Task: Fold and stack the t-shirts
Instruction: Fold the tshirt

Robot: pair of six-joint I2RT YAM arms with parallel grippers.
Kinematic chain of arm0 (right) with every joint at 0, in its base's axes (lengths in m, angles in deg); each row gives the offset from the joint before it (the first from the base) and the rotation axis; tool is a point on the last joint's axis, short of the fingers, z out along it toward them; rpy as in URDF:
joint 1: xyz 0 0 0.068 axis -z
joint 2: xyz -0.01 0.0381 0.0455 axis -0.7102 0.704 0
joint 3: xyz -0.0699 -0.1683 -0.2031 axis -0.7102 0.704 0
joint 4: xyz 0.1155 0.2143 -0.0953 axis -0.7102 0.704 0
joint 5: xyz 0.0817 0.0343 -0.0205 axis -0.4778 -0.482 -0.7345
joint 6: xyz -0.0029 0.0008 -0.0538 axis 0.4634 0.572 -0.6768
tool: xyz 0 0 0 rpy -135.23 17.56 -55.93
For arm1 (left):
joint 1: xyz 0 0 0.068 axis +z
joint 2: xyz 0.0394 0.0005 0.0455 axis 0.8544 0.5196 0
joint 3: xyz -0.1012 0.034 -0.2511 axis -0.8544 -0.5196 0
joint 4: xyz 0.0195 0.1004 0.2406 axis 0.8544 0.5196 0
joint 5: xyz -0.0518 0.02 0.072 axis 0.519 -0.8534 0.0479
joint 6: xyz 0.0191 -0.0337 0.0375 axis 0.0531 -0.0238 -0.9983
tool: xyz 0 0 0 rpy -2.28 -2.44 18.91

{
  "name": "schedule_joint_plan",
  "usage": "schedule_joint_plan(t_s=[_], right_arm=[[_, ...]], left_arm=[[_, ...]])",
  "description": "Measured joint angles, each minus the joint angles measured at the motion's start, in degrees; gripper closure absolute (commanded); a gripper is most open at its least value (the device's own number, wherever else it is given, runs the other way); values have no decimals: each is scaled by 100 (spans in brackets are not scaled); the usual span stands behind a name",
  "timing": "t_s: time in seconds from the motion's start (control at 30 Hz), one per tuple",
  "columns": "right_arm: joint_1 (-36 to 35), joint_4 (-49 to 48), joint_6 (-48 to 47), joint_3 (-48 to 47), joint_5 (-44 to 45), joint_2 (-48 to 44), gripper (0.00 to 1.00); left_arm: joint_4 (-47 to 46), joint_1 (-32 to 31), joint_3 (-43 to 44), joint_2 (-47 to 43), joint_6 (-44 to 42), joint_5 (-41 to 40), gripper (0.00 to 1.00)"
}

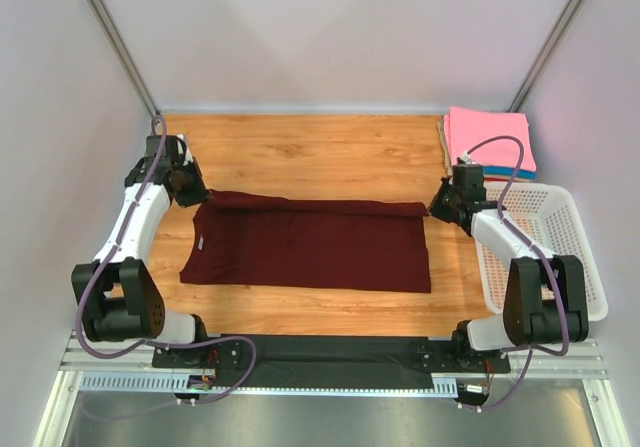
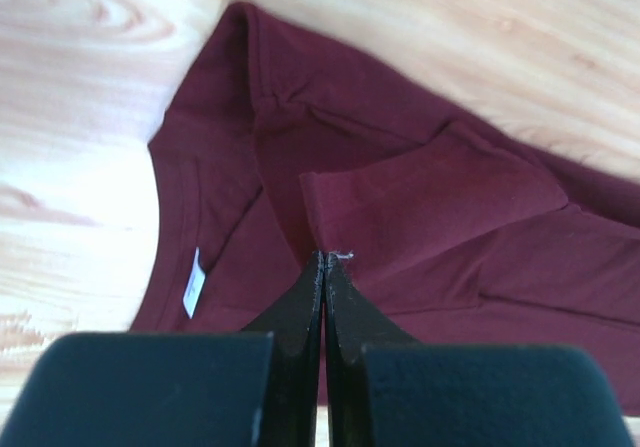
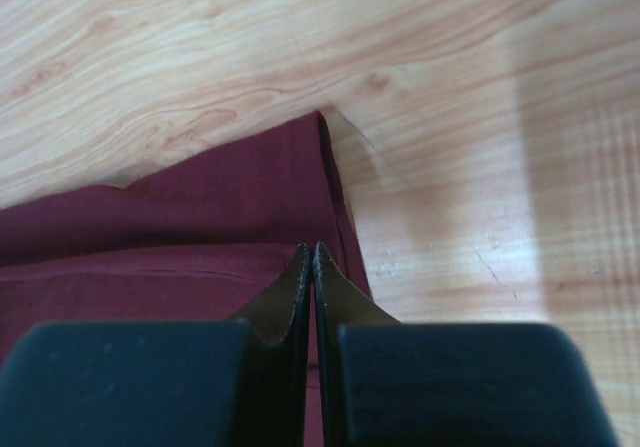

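So the maroon t-shirt (image 1: 310, 252) is lying spread sideways across the middle of the wooden tabletop (image 1: 320, 152), neck hole toward the left arm and hem toward the right, and the far long edge looks doubled over toward the near side. The left fingers (image 2: 298, 317) are clamped together, tips right at the hem of a folded-in sleeve, with the little white neck label (image 2: 193, 282) just off to their side. The right fingers (image 3: 285, 307) are squeezed together too, sitting over the shirt's far hem corner. Honestly can't tell whether either pair has any cloth pinched or is only touching it. Back in the far right corner there's a folded stack with a pink tee (image 1: 490, 137) on top, and the white basket (image 1: 560, 227) sits just in front of it.
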Motion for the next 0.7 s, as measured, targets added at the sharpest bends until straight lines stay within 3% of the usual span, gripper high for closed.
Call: schedule_joint_plan(t_s=[0.7], right_arm=[[0, 382, 511, 697, -76, -544, 100]], left_arm=[[514, 2, -719, -605, 157, -186, 100]])
